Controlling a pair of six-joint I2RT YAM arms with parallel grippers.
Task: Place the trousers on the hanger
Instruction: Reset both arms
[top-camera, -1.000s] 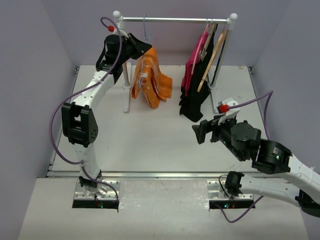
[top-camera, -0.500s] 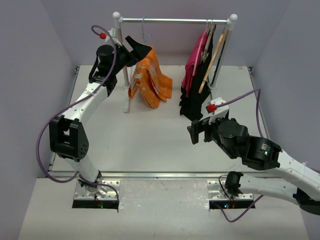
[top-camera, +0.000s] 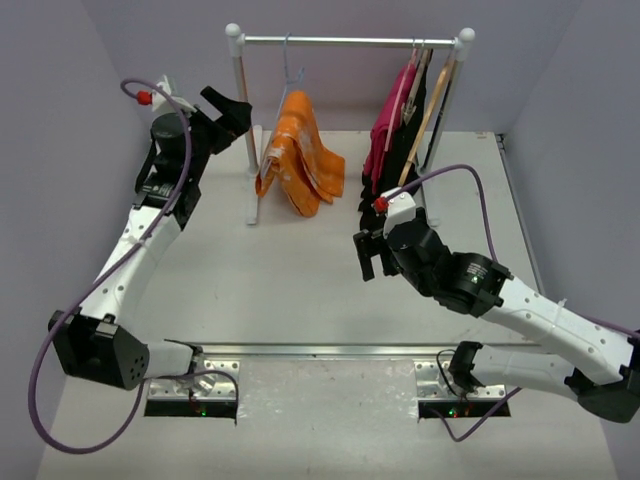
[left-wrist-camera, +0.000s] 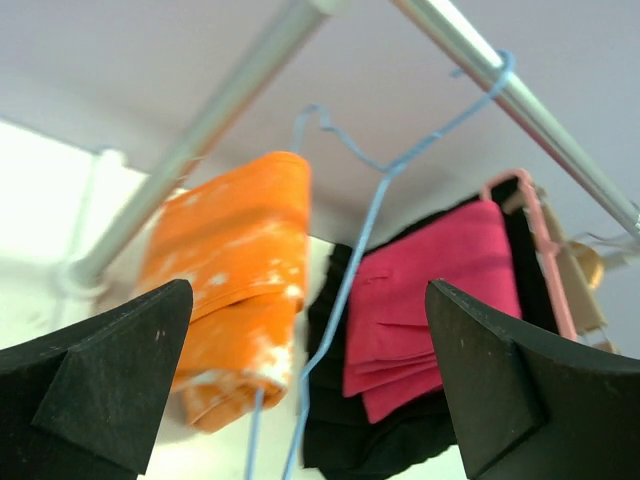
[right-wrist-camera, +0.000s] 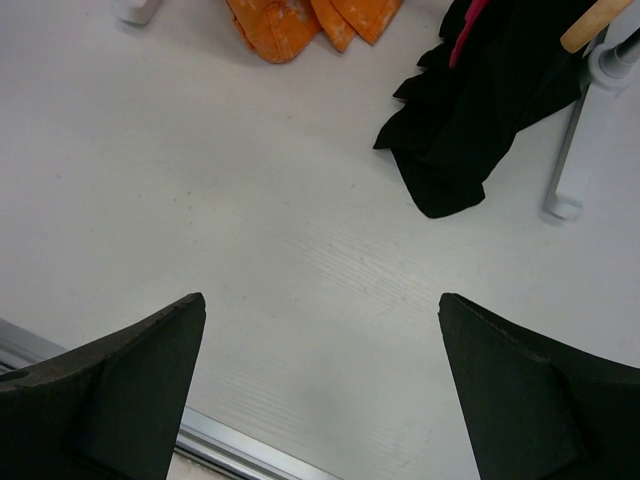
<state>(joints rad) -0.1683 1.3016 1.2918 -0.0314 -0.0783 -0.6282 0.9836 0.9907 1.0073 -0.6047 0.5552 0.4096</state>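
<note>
Left fingers (left-wrist-camera: 105, 380) and right fingers (right-wrist-camera: 110, 385) spread wide, empty; blotchy orange trousers (top-camera: 300, 150) drape thin wire hanger (left-wrist-camera: 370, 220).

four hangers (top-camera: 291, 65) (top-camera: 404, 85) (top-camera: 428, 115), three garments (top-camera: 300, 150) (top-camera: 382, 135) (top-camera: 385, 210), two arms (top-camera: 150, 230) (top-camera: 530, 305)

A silver rail (top-camera: 350, 40) stands over the pale table (top-camera: 300, 290). At its right end hang a pink garment (top-camera: 383, 130) and a black garment (top-camera: 385, 205) — hem resting on the table — beside a tilted wooden hanger (top-camera: 425, 110).
</note>
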